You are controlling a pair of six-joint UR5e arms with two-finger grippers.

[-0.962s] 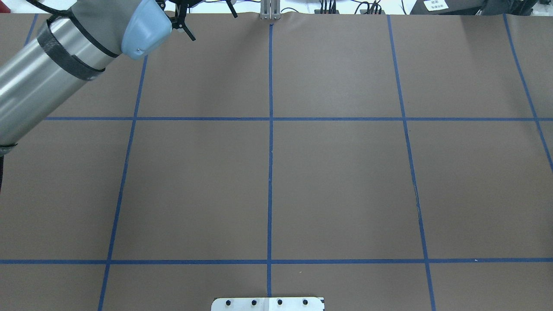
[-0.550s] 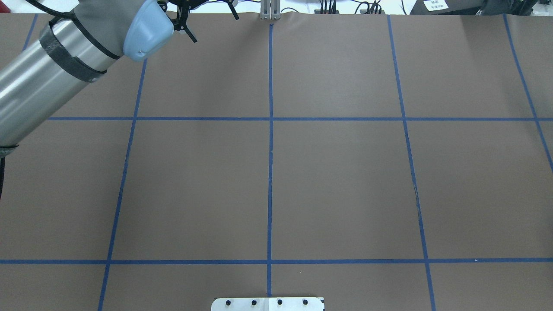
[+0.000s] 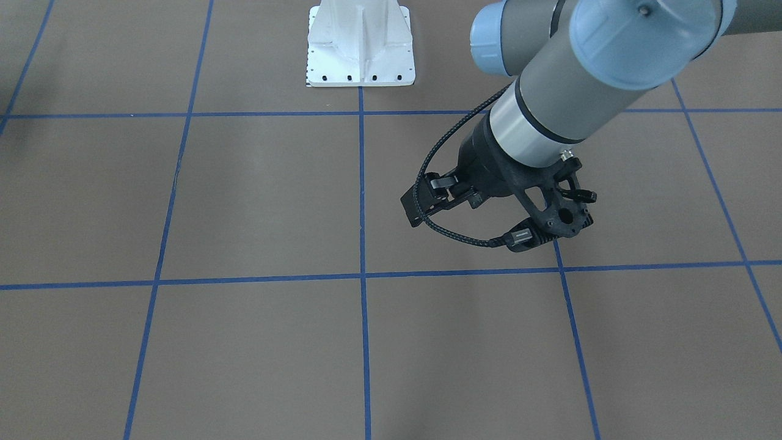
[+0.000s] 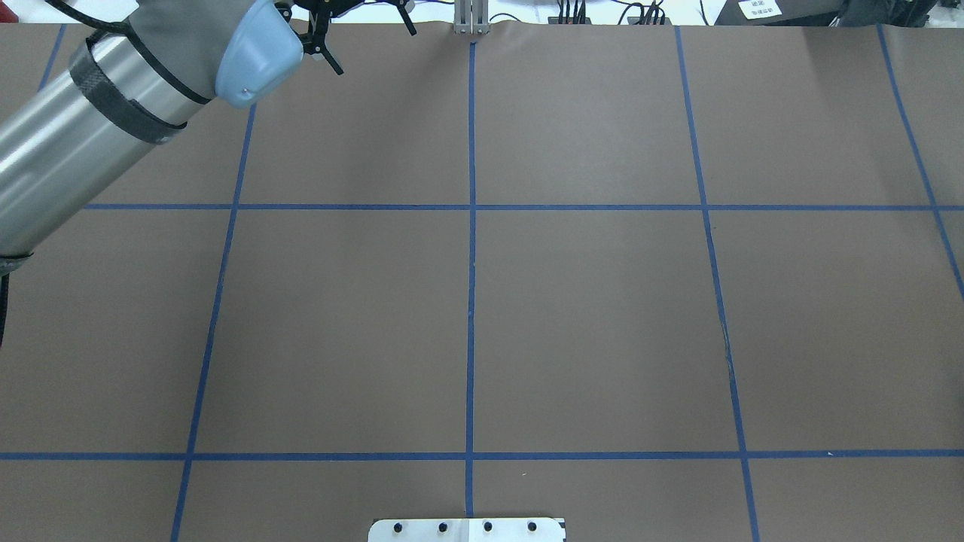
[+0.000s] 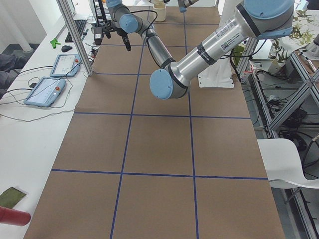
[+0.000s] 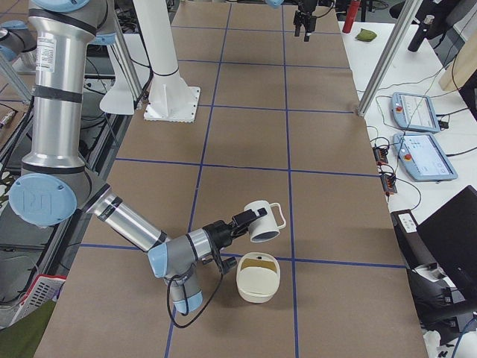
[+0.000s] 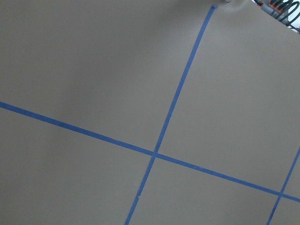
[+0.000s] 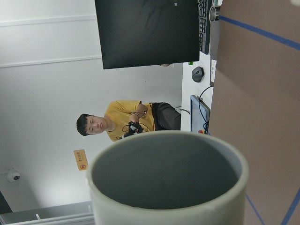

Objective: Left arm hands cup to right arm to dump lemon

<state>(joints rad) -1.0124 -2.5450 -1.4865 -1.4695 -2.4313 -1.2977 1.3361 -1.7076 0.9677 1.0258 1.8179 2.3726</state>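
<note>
The off-white cup [image 6: 261, 221] hangs tilted, mouth sideways, at the tip of my right arm [image 6: 127, 216], just above a cream bowl [image 6: 257, 292]. The right gripper [image 6: 237, 222] shows only in this side view, gripping the cup. In the right wrist view the cup [image 8: 168, 187] fills the bottom, and its dark grey inside holds no lemon. A yellowish patch lies in the bowl; I cannot tell if it is the lemon. My left arm [image 4: 90, 128] reaches out over the table. The left gripper [image 3: 449, 189] is open and empty above the brown mat.
The robot's white pedestal base [image 3: 360, 46] stands at mid-table on the robot's side. Tablets [image 5: 50, 89] and an aluminium post [image 5: 75, 35] are along the far edge. An operator in a yellow shirt [image 8: 126, 122] sits beyond it. A red cylinder [image 5: 12, 216] lies at a corner.
In the overhead view the left arm's elbow has edged slightly right and toward the robot's base and has hardly moved in the last half second.
</note>
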